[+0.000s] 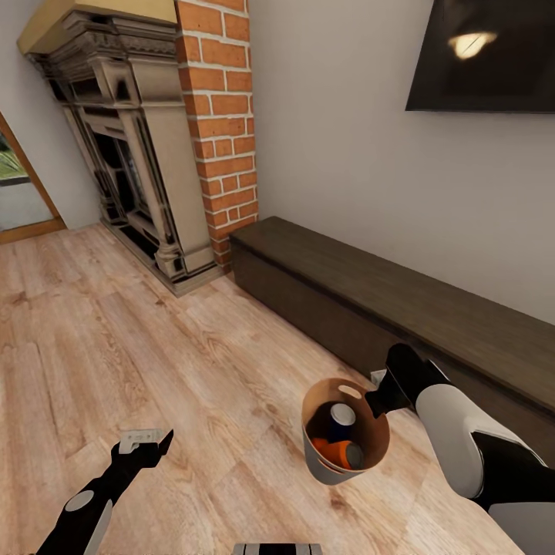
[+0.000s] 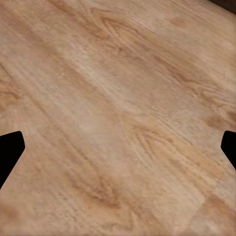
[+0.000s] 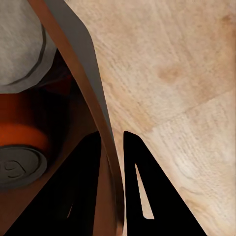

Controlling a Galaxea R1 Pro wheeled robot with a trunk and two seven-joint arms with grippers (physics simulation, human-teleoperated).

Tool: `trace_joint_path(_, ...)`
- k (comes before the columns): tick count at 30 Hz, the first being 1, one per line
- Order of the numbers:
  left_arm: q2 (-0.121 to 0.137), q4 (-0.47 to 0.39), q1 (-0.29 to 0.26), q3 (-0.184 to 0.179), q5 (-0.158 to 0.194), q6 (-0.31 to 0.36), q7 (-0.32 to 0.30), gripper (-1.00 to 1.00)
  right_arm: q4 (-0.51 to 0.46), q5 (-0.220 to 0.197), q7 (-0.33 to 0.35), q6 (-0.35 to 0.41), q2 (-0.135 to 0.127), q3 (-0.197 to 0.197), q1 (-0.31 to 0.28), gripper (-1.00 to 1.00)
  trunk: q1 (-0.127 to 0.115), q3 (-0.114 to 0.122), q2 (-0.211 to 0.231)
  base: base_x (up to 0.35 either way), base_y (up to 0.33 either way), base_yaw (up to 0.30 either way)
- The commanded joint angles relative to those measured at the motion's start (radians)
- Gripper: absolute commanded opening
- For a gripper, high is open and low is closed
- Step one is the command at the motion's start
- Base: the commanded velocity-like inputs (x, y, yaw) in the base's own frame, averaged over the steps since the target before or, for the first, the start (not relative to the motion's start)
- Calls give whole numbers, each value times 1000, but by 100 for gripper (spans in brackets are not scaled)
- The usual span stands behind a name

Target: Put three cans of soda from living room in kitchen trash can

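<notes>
Down over the wood-plank floor (image 1: 154,347) of the living room, the tash can (image 1: 331,466) hangs in the air, tipped a little, its oval handle slot showing near the far rim. Inside it lie the cans of soda: one orange can (image 1: 339,453) on its side with a grey top facing up and out, and another can (image 1: 341,420) behind it with a grey-blue top. A third I cannot make out from the head view. The right wrist view looks straight down the bin wall (image 3: 93,113): a grey can top (image 3: 19,49) high up, an orange body with a round grey lid (image 3: 19,164) lower down.

The right gripper (image 1: 379,401) has the bin by its rim, one dark finger (image 3: 81,196) inside the wall and the other finger (image 3: 152,196) outside, pinched close against it.

The left gripper (image 1: 142,445) is low and off to the other side, well apart from the bin, over bare floor. Its fingertips sit at the far edges of the left wrist view, spread wide with nothing but floorboards (image 2: 118,118) between them.

Behind the bin runs the long low dark cabinet (image 1: 370,301) against the pale wall, with the black TV (image 1: 486,54) mounted above it. Further along stands the red brick column (image 1: 223,123) and the ornate fireplace (image 1: 131,154).
</notes>
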Motion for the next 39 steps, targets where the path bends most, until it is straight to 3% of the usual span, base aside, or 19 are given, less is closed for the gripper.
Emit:
trace_joint_path(1, 0, 0, 0, 0, 0, 0, 0, 100, 0, -20, 3, 7, 0, -3, 0, -100, 0, 0, 0, 0, 0, 0)
trace_joint_path(6, 0, 0, 0, 0, 0, 0, 0, 100, -1, -20, 3, 7, 0, -4, 1, -100, 0, 0, 0, 0, 0, 0)
trace_joint_path(19, 0, 0, 0, 0, -2, 0, 1, 100, -3, -20, 3, 7, 0, -4, 4, -100, 12, -49, -17, 0, 0, 0)
trace_joint_path(24, 0, 0, 0, 0, -2, 0, 1, 100, -4, -19, 2, -2, 0, -4, 8, -100, 12, -49, -17, 0, 0, 0)
trace_joint_path(31, 0, 0, 0, 0, -2, 0, 2, 100, -5, -18, 2, -8, 0, -4, 10, -100, 16, -76, -18, 0, 0, 0)
trace_joint_path(39, 0, 0, 0, 0, -2, 0, 1, 100, -16, -18, 2, -9, -1, -4, 10, -100, 16, -76, -18, 0, 0, 0)
